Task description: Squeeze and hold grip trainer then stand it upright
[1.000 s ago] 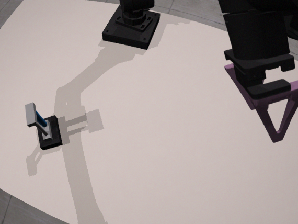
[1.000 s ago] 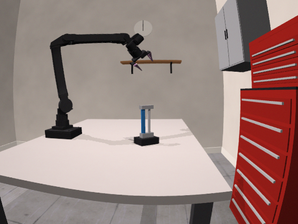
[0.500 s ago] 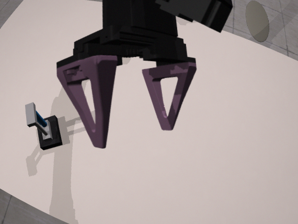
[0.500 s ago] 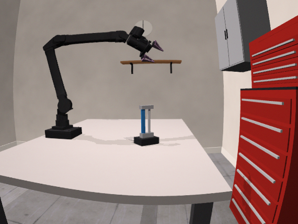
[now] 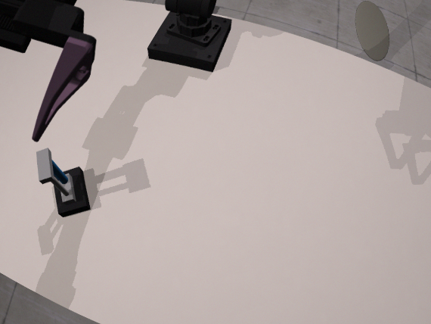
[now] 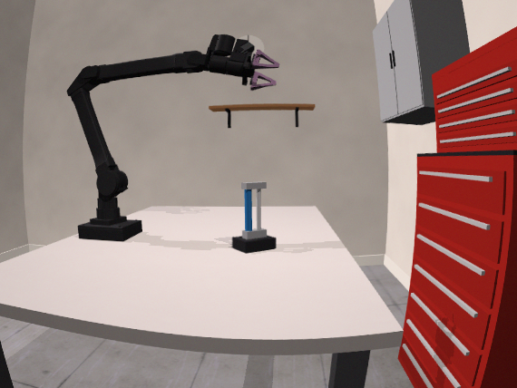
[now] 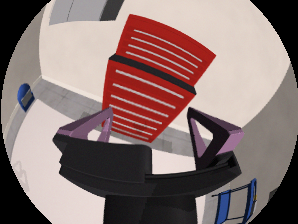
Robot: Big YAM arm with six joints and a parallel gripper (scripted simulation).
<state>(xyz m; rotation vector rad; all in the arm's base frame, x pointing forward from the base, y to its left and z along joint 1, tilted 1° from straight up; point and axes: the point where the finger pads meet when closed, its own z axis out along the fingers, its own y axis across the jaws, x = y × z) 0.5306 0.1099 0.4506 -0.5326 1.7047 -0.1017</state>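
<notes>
The grip trainer (image 6: 250, 218) stands upright on the table on a black base (image 6: 254, 243), with a blue foam-covered bar (image 6: 248, 210) and a thin grey bar (image 6: 258, 210) under a grey top cap. It also shows from above in the top view (image 5: 60, 181). My gripper (image 6: 264, 70) is open and empty, high above the trainer and pointing sideways toward the red cabinet. In the top view only one purple finger (image 5: 62, 85) shows at the top left. In the wrist view both purple fingers stand wide apart with nothing between them.
The arm's black base (image 6: 109, 227) is bolted at the table's far left. A red tool cabinet (image 6: 463, 227) stands right of the table. A wooden shelf (image 6: 261, 108) and a grey wall cupboard (image 6: 408, 59) hang on the walls.
</notes>
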